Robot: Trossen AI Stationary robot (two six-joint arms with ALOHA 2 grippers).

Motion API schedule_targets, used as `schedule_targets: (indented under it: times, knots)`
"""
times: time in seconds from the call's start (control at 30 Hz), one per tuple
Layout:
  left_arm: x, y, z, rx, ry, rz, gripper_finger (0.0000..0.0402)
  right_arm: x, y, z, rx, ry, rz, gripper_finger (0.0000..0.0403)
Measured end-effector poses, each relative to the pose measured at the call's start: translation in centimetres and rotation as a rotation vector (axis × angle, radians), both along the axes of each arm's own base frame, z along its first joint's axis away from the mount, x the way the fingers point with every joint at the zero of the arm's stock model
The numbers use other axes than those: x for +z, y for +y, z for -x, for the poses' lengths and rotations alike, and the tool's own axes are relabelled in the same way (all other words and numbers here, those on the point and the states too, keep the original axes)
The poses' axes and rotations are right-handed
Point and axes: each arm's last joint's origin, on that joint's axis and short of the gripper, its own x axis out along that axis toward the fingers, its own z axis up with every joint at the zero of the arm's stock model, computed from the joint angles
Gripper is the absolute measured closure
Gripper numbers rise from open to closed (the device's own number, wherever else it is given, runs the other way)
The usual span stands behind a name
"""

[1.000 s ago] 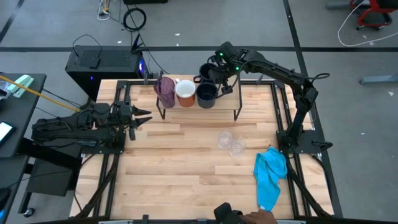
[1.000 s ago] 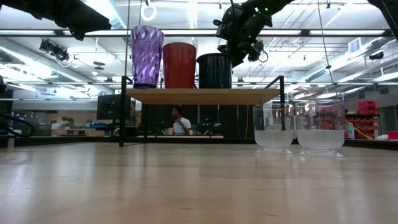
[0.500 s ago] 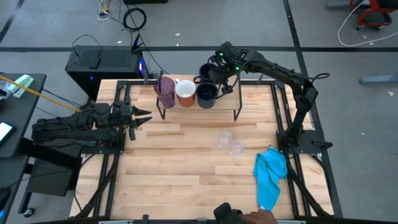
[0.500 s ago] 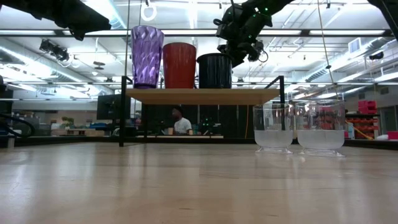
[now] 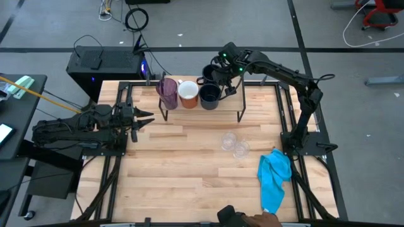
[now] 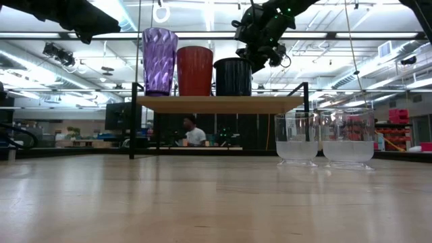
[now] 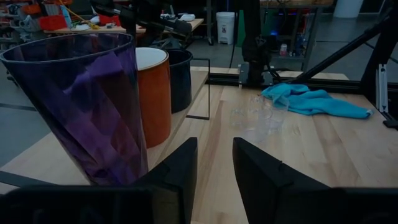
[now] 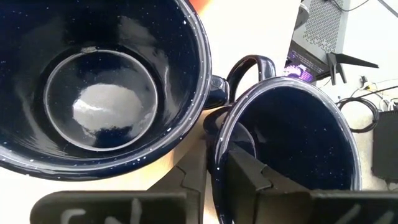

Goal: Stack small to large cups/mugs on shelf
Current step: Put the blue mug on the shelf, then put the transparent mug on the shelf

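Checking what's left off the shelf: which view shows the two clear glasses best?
The low view: both clear glasses stand side by side on the tabletop, close and unobstructed, right of the shelf. The high view shows them small, near the blue cloth. The left wrist view shows them faintly; the right wrist view not at all.

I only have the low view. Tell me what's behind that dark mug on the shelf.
Observer: A second navy mug stands close behind it.
Operator: Give me the right hand's position.
Observer: The right hand is at that second mug's rim.
Operator: Now report the left arm.
Observer: The left hand sits open at the left side of the table, holding nothing.
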Motion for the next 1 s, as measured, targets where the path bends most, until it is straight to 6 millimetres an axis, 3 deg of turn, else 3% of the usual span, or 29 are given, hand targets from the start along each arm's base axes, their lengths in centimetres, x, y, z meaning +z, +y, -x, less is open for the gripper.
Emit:
schedule_targets:
  times: [0.53, 1.0]
  knots:
    - [0.00, 0.00, 0.00, 0.000, 0.000, 0.000, 0.0292, -0.06, 0.10, 0.13, -0.001, 0.013, -0.010, 0.0305]
    - [0.00, 0.00, 0.00, 0.000, 0.001, 0.000, 0.0292, -0.08, 0.07, 0.16, -0.022, 0.018, -0.014, 0.0290]
